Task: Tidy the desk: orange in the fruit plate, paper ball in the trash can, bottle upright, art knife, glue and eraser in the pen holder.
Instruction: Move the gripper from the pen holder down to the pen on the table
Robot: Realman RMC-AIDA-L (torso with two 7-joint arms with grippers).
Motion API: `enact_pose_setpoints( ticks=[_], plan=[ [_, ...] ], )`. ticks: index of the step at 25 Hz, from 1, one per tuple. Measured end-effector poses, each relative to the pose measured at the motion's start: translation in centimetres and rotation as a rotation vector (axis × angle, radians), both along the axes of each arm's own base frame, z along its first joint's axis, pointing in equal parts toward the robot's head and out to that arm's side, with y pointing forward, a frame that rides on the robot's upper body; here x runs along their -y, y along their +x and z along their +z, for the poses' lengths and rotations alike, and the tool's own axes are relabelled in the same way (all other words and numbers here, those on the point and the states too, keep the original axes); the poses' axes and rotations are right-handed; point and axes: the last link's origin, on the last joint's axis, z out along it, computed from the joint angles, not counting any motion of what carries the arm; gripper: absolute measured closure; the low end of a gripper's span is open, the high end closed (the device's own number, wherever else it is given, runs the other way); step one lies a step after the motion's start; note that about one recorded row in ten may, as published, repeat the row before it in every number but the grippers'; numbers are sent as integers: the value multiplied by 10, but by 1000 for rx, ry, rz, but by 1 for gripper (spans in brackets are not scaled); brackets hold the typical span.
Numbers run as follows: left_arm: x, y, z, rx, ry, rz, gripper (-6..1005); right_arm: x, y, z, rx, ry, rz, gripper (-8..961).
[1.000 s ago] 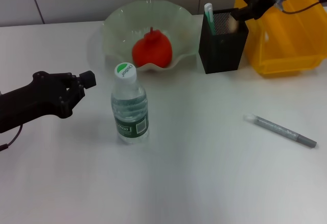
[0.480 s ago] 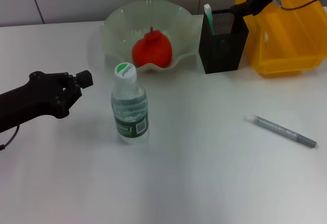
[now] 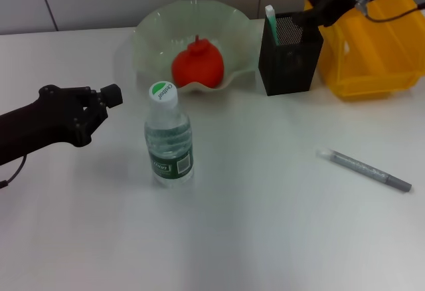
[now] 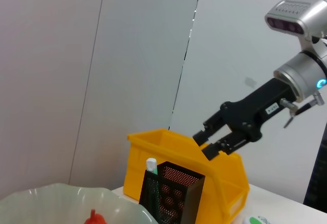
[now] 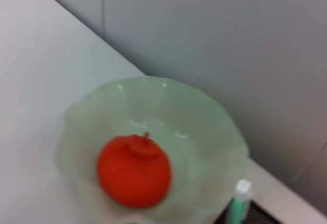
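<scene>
The orange [image 3: 197,64] lies in the pale-green fruit plate [image 3: 153,22] at the back. Nearer me, the bottle [image 3: 169,138] stands upright with its cap on. The black mesh pen holder [image 3: 289,55] has a green stick with a white cap [image 3: 270,20] in it, probably the glue. My right gripper [image 3: 307,17] hovers open just above the holder's rim, holding nothing. A slim grey art knife [image 3: 365,169] lies on the table at the right. My left gripper [image 3: 109,97] hovers above the table, left of the bottle. The eraser and the paper ball are out of sight.
The yellow trash can [image 3: 372,45] stands right behind the pen holder, under my right arm. A grey wall closes off the far edge of the table. The left wrist view shows the right gripper [image 4: 207,144] over the holder [image 4: 173,188].
One second ago a small beige block sat in my right gripper over the pen holder; it is gone from the fingers. My left gripper drifted slightly up.
</scene>
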Motion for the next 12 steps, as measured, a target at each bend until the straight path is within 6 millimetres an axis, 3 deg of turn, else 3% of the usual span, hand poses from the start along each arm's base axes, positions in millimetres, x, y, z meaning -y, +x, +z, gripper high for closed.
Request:
enact_pose_setpoints(
  ticks=[12],
  plan=[
    [-1,3,0,-2,-3,-10,934,38,10,-8,-126,-160,-176,490]
  ],
)
